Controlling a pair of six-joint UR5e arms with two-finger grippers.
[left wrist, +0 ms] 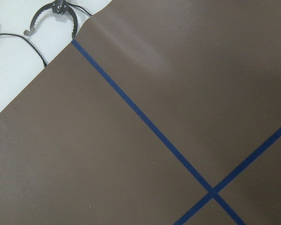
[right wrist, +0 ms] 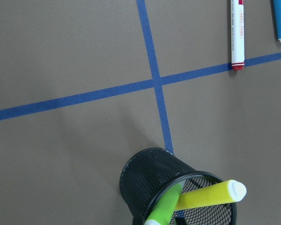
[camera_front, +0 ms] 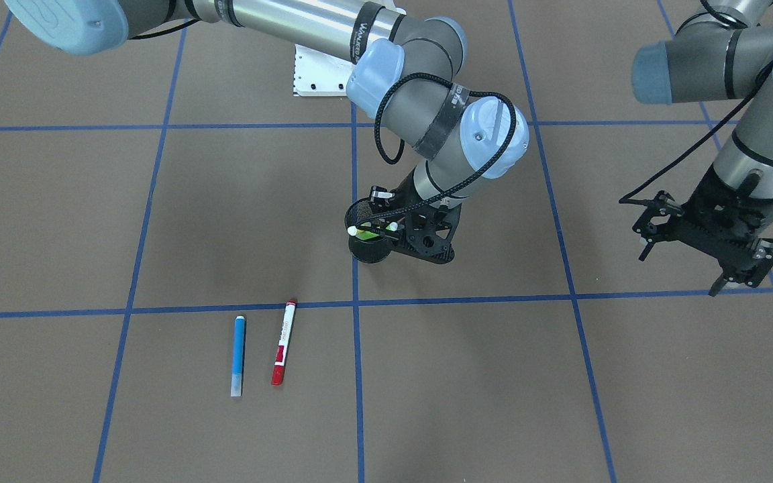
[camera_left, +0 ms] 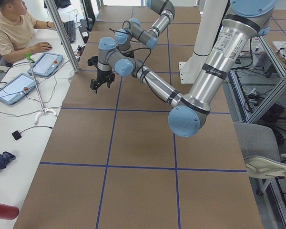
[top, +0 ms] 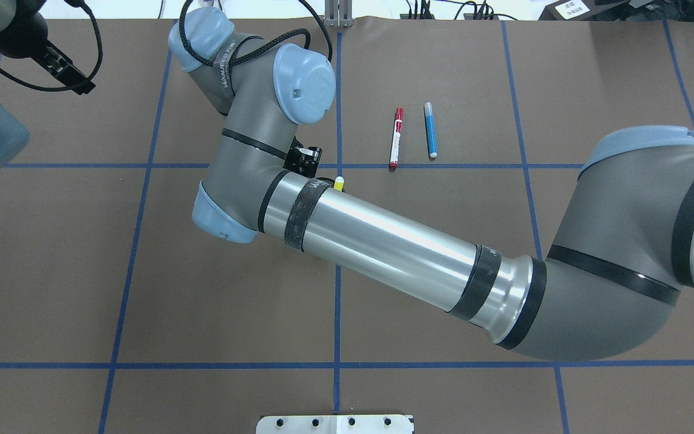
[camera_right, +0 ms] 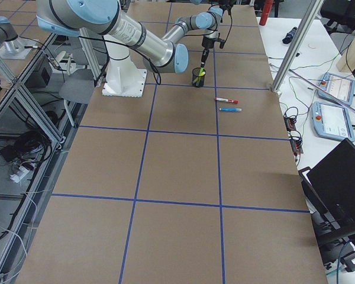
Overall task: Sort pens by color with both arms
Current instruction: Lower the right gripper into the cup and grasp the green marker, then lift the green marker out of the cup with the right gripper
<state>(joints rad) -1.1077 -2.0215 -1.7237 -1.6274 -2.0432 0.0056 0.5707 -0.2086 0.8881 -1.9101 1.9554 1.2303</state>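
**A:** Where are the pens?

**B:** The blue pen (camera_front: 239, 355) and the red pen (camera_front: 284, 342) lie side by side, not touching, lower left of centre in the front view. There is bare table (camera_front: 494, 389) all round them. The green pen (right wrist: 164, 208) and the yellow pen (right wrist: 210, 194) lean in the black mesh cup (right wrist: 145, 178).

**A:** And the hands?

**B:** The left hand (camera_front: 678, 274) is spread wide and holds nothing, near the table's edge. The right hand (camera_front: 413, 231) seems to be just above the cup. It is part open.
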